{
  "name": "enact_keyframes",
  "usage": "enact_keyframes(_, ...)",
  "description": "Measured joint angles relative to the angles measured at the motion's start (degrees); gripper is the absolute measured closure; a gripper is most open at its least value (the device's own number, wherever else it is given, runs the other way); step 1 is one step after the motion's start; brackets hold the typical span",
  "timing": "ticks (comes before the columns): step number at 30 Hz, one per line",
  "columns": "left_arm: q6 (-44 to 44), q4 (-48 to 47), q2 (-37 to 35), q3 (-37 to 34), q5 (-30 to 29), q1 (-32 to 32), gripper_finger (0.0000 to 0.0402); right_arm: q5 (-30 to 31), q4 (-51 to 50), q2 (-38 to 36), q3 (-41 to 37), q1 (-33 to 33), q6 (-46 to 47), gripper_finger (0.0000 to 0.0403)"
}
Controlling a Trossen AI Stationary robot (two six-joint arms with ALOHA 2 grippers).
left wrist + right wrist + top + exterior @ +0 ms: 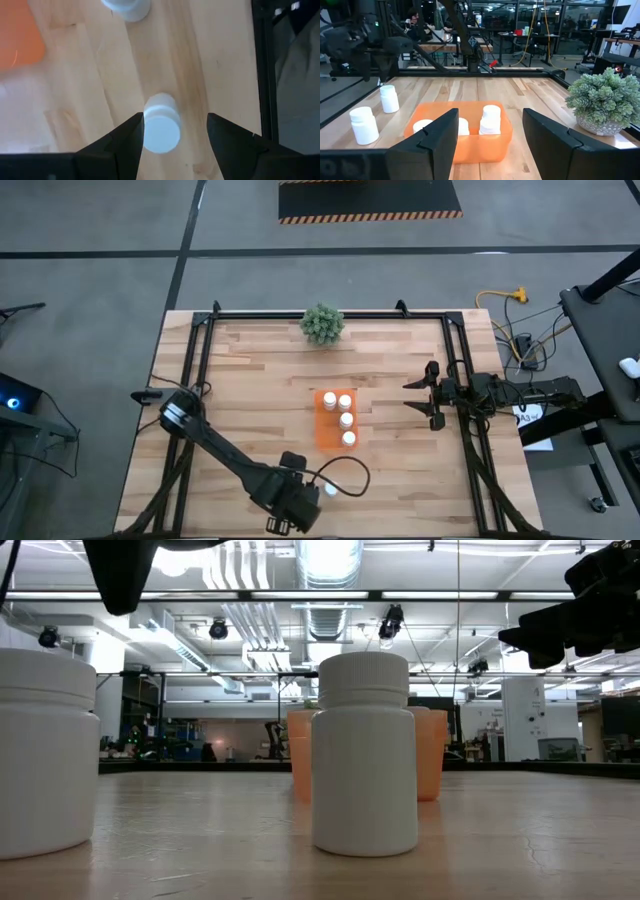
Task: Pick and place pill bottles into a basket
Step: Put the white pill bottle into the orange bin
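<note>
The orange basket [322, 423] sits mid-table with several white pill bottles [347, 420] standing in it. Two more bottles stand on the wood near the table's near edge. One [161, 127] is directly below my left gripper [175, 122], which points down and is open, a finger on either side of the cap and above it. My left gripper [295, 505] hides this bottle in the high view. The other bottle [330, 488] stands just to its right. My right gripper [412, 397] waits open and level at the table's right side, facing the basket [457, 135].
A small green plant [322, 324] stands at the table's far edge. Black frame rails [460, 370] run along the table's sides and far edge. Bare wood lies between the basket and the two loose bottles [365, 755].
</note>
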Motion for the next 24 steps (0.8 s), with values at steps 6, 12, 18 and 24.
enact_keyframes(6, -0.10, 4.08, -2.94, -4.35, -0.13, -0.20, 0.0203, 0.01, 0.00, 0.00, 0.00, 0.00, -0.02, 0.0193)
enact_keyframes(12, -0.95, 6.93, -5.30, -9.91, -0.14, -0.30, 0.0203, 0.01, 0.04, -0.02, 0.00, 0.00, -0.07, 0.0193)
enact_keyframes(18, -1.76, 8.68, -5.82, -12.35, -0.10, -0.27, 0.0203, 0.01, 0.02, 0.00, 0.00, 0.00, 0.02, 0.0193)
enact_keyframes(24, -1.80, 10.06, -6.02, -14.18, -0.08, -0.27, 0.0203, 0.00, 0.02, 0.00, 0.00, 0.02, -0.06, 0.0193)
